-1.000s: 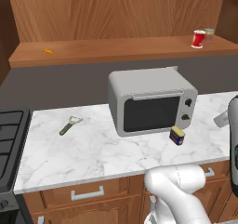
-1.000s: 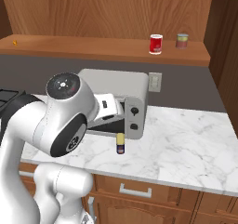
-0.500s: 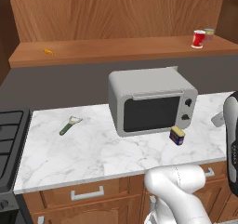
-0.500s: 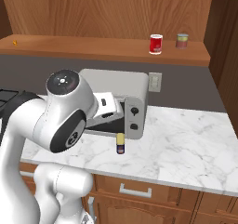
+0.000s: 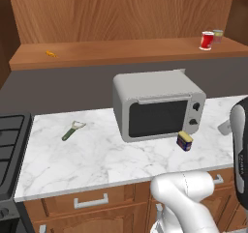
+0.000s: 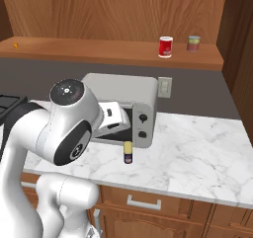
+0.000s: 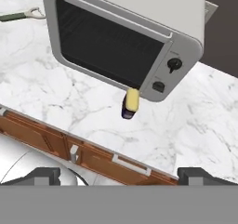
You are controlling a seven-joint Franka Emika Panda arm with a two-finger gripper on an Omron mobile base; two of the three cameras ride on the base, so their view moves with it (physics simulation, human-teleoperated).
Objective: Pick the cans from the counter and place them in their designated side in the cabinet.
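Observation:
The squat dark blue can with a yellow top (image 5: pixel 184 141) (image 6: pixel 128 153) (image 7: pixel 130 103) stands on the white marble counter (image 5: pixel 97 154), just in front of the microwave's right corner. On the long brown cabinet shelf (image 5: pixel 121 53), the red can (image 5: pixel 207 40) (image 6: pixel 166 47) stands upright near the right end. My gripper (image 7: pixel 120 175) is open, its dark fingertips (image 7: pixel 42 174) wide apart with nothing between them. It hangs above the counter's front edge, short of the blue can.
The grey microwave (image 5: pixel 157 104) sits shut behind the blue can. A pale greenish can (image 6: pixel 193 43) is right of the red one. A green-handled peeler (image 5: pixel 71 130) lies left, the black stove (image 5: pixel 9 145) beyond it. A small orange item (image 5: pixel 50 53) is on the shelf's left.
The arm's elbow has drifted a little in both base views. Neither can has moved.

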